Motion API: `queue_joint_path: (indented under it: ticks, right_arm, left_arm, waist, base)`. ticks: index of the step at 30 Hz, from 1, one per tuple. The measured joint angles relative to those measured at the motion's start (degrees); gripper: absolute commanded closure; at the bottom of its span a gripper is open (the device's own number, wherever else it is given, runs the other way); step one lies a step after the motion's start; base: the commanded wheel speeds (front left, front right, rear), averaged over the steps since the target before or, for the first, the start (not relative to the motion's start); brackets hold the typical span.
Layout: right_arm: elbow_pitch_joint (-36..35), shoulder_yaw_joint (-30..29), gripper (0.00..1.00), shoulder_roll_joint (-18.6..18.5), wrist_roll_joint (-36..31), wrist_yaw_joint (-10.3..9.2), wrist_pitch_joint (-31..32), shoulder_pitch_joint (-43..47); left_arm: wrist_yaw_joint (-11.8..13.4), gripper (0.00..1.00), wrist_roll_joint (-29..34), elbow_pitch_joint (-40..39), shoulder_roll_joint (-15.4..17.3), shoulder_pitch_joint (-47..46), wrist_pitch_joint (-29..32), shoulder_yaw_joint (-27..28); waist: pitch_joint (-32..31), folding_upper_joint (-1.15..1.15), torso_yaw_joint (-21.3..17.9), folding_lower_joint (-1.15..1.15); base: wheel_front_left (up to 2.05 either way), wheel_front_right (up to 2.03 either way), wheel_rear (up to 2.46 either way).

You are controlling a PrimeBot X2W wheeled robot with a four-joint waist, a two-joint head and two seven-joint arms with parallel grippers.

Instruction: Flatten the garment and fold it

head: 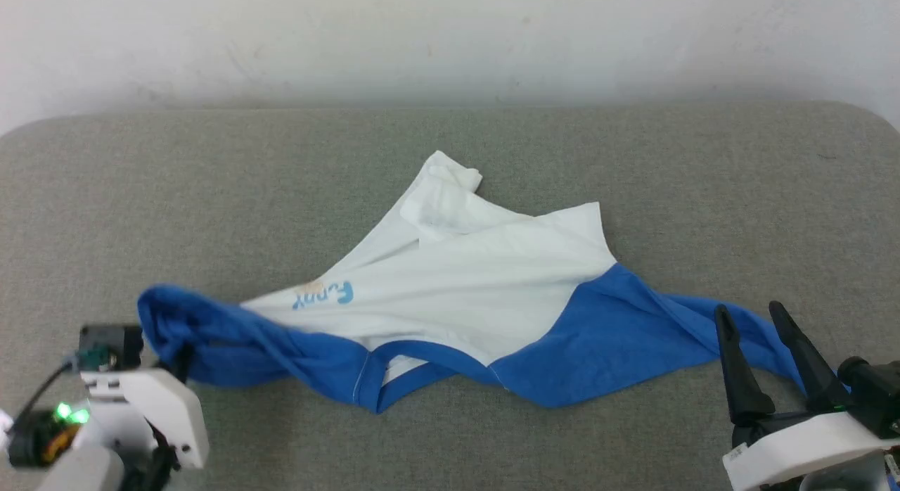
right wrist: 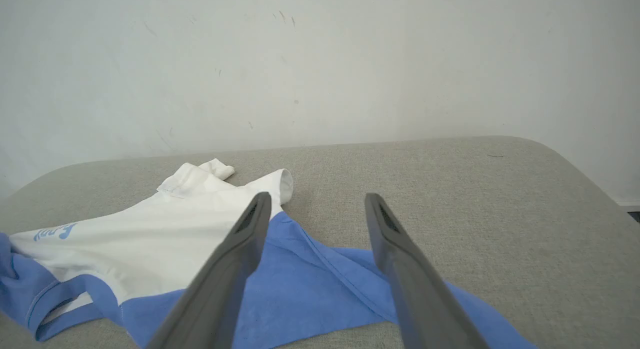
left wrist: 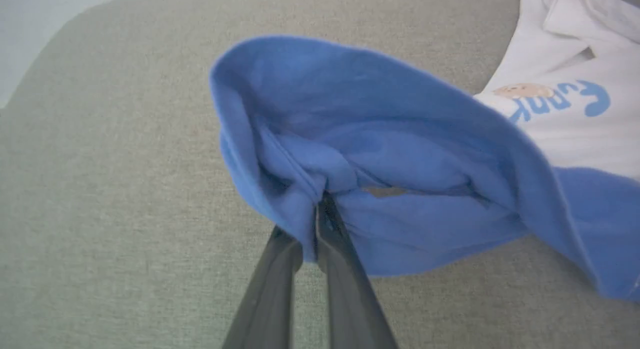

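Barely begun, with the garment [head: 457,280] lying rumpled and twisted on the table [head: 211,195], the left hand [left wrist: 317,214] pinched shut on one blue sleeve's end, the right hand [head: 749,308] spread wide and empty over the other sleeve, all flattening and folding left to do.

The left gripper [left wrist: 320,201] was pinched tight, its two dark fingers pressed together on a blue fold of the garment [left wrist: 380,139] caught between their tips. The right gripper [head: 749,311] had its jaws spread wide, fingers splayed apart, with the white wrist behind them.
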Motion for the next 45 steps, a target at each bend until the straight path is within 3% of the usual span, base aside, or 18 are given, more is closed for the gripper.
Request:
queue_joint_path:
  ticks: [1, 2, 9, 16, 19, 23, 27, 33, 34, 35, 36, 42, 45]
  right_arm:
    - [0.0, 0.1, 0.00, 0.0, 0.0, 0.00, 0.0, -0.1]
    - [0.0, 0.1, 0.00, 0.0, 0.0, 0.00, 0.0, -0.2]
    - [0.0, 0.1, 0.00, 0.0, -0.1, 0.00, 0.4, -0.3]
    - [0.0, -0.2, 0.00, 0.0, 0.0, 0.00, 0.5, 0.2]
    - [0.0, -0.4, 0.00, 0.0, 0.0, 0.00, 0.5, 0.3]
    - [-0.1, -0.2, 0.00, 0.0, 0.1, 0.00, 0.5, 0.4]
    - [0.1, 0.5, 0.00, 0.0, 0.1, 0.00, 0.5, 0.2]
    - [0.9, 0.5, 0.00, 0.0, 1.0, 0.00, 0.0, 0.2]
    - [1.2, 0.6, 0.00, 0.0, 1.2, 0.00, 0.0, 0.1]
    - [1.5, 0.6, 0.00, 0.0, 1.2, 0.00, -0.1, 0.1]
    - [1.7, 0.8, 0.00, 0.0, 1.2, 0.00, -0.1, 0.0]
    - [2.4, 0.3, 0.00, 0.0, 1.4, 0.00, -0.5, 0.1]
    - [2.7, 0.0, 0.00, 0.0, 1.4, 0.00, -0.5, 0.3]
  left_arm:
    - [-0.1, 0.53, -1.1, 2.1, -1.2, 0.7, -1.1, 0.4]
    - [-0.1, 0.00, -2.4, 4.3, -2.6, 1.1, -2.0, 0.9]
    - [1.2, 0.00, -6.4, 10.4, -7.6, 1.8, -10.9, 5.5]
    - [4.3, 0.00, -8.7, 2.7, -10.1, 5.4, -17.2, 9.4]
    - [4.5, 0.00, -9.5, -3.0, -11.1, 6.4, -15.2, 8.7]
    - [4.5, 0.00, -11.5, -7.0, -11.5, 6.6, -7.9, 5.7]
    - [4.5, 0.00, -13.1, -7.8, -11.7, 6.6, -2.1, 3.7]
    - [3.9, 0.00, -14.0, -5.8, -11.6, 6.3, 0.6, 2.4]
    - [3.5, 0.22, -13.9, -5.3, -11.5, 6.1, 0.6, 2.2]
    - [3.3, 0.72, -13.9, -4.8, -11.4, 6.0, 0.4, 2.1]
    - [3.3, 1.00, -13.9, -4.6, -11.4, 5.9, 0.0, 2.1]
    - [2.9, 1.00, -13.9, -5.5, -11.6, 7.0, -2.6, 2.3]
    - [4.2, 1.00, -13.9, -7.3, -11.7, 10.1, -3.8, 3.0]
  waist:
    - [0.3, 0.00, 0.0, 0.00]
    - [0.4, 0.00, -0.1, 0.00]
    - [-0.1, 0.00, -0.6, 0.00]
    - [-1.9, 0.00, -0.6, -0.01]
    - [-2.5, 0.00, -0.3, -0.01]
    - [-2.9, 0.00, 0.0, -0.01]
    - [-2.8, 0.00, -0.4, -0.01]
    - [-1.9, 0.00, -1.3, 0.00]
    - [-1.8, 0.00, -1.5, 0.00]
    - [-1.7, 0.00, -1.6, 0.00]
    - [-1.7, 0.00, -1.8, 0.00]
    - [-2.4, 0.00, -2.0, -0.01]
    - [-3.1, 0.00, -1.8, -0.01]
  base:
    - [0.00, 0.00, 0.00]
    - [0.00, 0.00, 0.00]
    - [0.00, 0.00, 0.00]
    - [0.00, 0.00, 0.00]
    - [0.00, 0.00, 0.00]
    - [0.00, 0.00, 0.00]
    - [0.00, 0.00, 0.00]
    - [0.00, 0.00, 0.00]
    - [0.00, 0.00, 0.00]
    - [0.00, 0.00, 0.00]
    - [0.00, 0.00, 0.00]
    - [0.00, 0.00, 0.00]
    - [0.00, 0.00, 0.00]
